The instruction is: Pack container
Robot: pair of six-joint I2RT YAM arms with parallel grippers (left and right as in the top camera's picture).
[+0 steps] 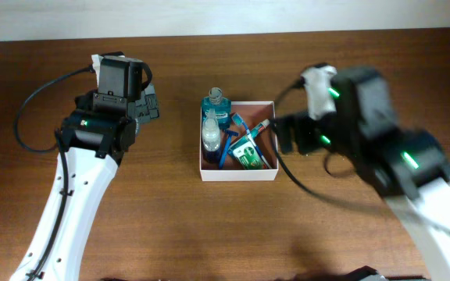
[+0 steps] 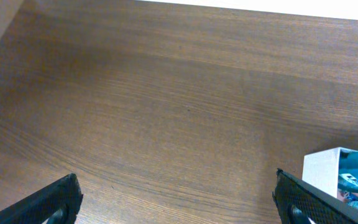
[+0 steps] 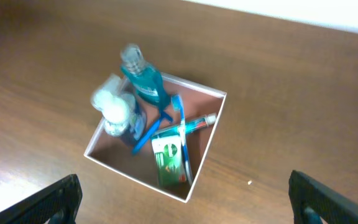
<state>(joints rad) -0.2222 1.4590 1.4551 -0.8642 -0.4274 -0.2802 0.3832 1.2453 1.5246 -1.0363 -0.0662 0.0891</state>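
Both pincers gaped apart, gripping nothing: the right gripper [image 1: 285, 134] hung beside the filled container [image 1: 238, 176], the left gripper [image 2: 176, 194] well away

Left wrist view: I see only corner of container [image 2: 321, 171], rest cut by right edge. Overhead: right arm [image 1: 381, 140] blurred. Green packet [image 3: 169, 160] print unreadable to me.

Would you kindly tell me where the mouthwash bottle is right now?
In the overhead view, the mouthwash bottle sits in the far-left corner of the container, its cap poking past the rim, just behind the white-capped bottle.
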